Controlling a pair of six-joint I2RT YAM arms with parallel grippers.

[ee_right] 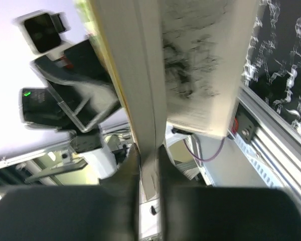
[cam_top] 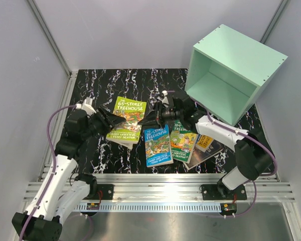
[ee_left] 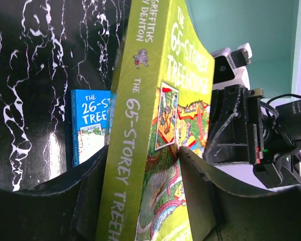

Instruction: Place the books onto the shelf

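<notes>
Gripping the lime-green book (cam_top: 129, 118) from both sides, left of centre, well above the black marbled table (cam_top: 90, 85). My left gripper (cam_top: 119, 122) is at its spine edge. On the left wrist view my left fingers (ee_left: 90, 196) flank the book, one against the spine side and one against the front cover, half spread with the book filling the gap. I can't tell how hard they squeeze. My right gripper (cam_top: 149, 120) comes in from the opposite edge. Its fingers (ee_right: 123, 186) are clenched almost together, pinching a thin edge of the same book. The blue book (cam_top: 158, 145) lies flat just right of it, then the green book (cam_top: 183, 140). The orange book (cam_top: 204, 143) and the dark book (cam_top: 210, 153) lie partly under my right arm. The mint shelf (cam_top: 231, 55) sits tilted at the far right, open face toward the books.
</notes>
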